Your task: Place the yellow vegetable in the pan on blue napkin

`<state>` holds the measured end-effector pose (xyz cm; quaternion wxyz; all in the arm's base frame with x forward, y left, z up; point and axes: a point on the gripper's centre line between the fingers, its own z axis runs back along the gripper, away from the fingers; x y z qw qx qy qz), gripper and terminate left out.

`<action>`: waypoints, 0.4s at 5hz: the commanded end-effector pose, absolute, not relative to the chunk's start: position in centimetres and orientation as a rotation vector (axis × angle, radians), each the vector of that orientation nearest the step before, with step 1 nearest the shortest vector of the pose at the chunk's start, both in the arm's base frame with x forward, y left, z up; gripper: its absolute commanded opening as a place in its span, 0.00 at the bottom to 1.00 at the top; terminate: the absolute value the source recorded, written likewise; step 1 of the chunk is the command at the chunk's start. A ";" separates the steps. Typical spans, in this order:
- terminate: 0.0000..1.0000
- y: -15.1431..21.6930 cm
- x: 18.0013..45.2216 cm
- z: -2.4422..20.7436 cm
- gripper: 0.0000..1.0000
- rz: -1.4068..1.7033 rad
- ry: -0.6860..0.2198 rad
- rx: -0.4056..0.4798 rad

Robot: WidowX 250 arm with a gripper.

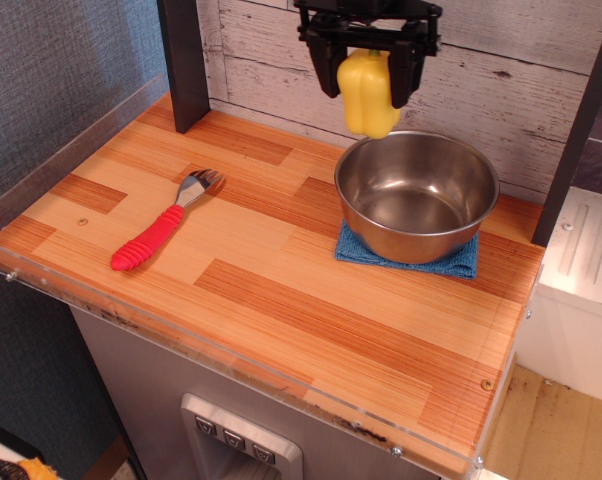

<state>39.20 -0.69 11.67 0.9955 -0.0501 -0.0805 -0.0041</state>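
No writing is legible. The black gripper (pixel 366 72) clamps the glossy yellow plastic pepper (pixel 368 94) above the round steel pan's (pixel 417 236) rear-left rim; the pan sits on the woven blue napkin (pixel 459 261).

Your gripper (pixel 367 68) clamps the yellow vegetable (pixel 369 95) in the air; the pan (pixel 417 194) on the blue napkin (pixel 459 260) sits just below it.

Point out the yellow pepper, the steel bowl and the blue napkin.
yellow pepper (pixel 369 100), the only camera view, on its lobed front
steel bowl (pixel 417 232), same view, on its outer front wall
blue napkin (pixel 459 264), same view, on its exposed right corner
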 end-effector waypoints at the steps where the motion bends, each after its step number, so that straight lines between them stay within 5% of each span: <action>1: 0.00 -3.0 38.6 14.2 0.00 -0.073 -0.222 -0.107; 2: 0.00 -3.0 38.3 14.7 0.00 -0.101 -0.232 -0.113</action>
